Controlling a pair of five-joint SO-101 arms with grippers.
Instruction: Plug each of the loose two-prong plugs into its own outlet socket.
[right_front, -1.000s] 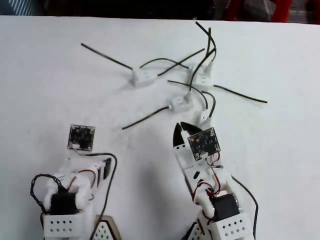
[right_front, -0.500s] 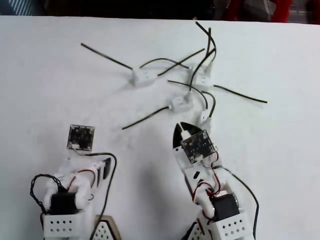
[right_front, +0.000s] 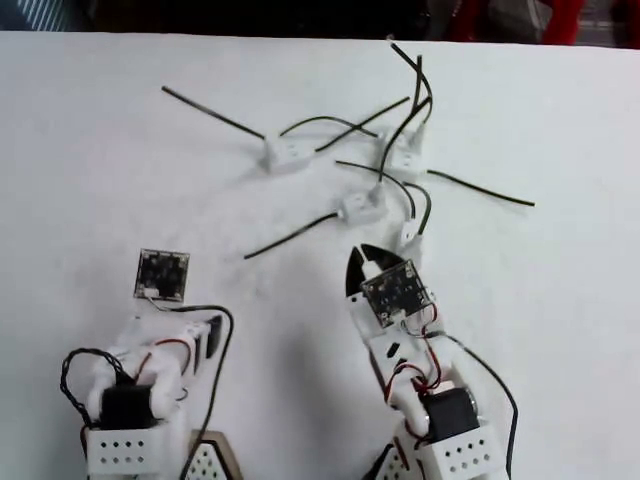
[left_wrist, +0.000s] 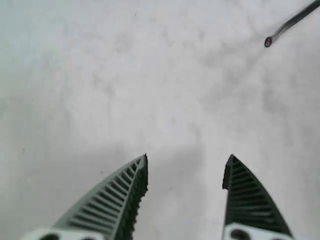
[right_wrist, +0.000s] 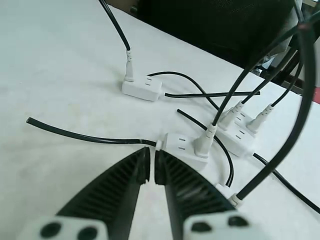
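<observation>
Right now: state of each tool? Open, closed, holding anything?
Left tool: open, holding nothing.
Right tool: closed, holding nothing.

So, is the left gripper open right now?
Yes, the left gripper has its fingers well apart, with the white table showing between them.

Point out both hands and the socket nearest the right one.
left hand (left_wrist: 188, 157): left wrist view, midway between fingertips.
right hand (right_wrist: 151, 151): right wrist view, midway between fingertips.
nearest socket (right_wrist: 176, 143): right wrist view, top face.

L pincer (left_wrist: 187, 160) tips spread apart; R pincer (right_wrist: 151, 157) tips seemingly pressed together.
</observation>
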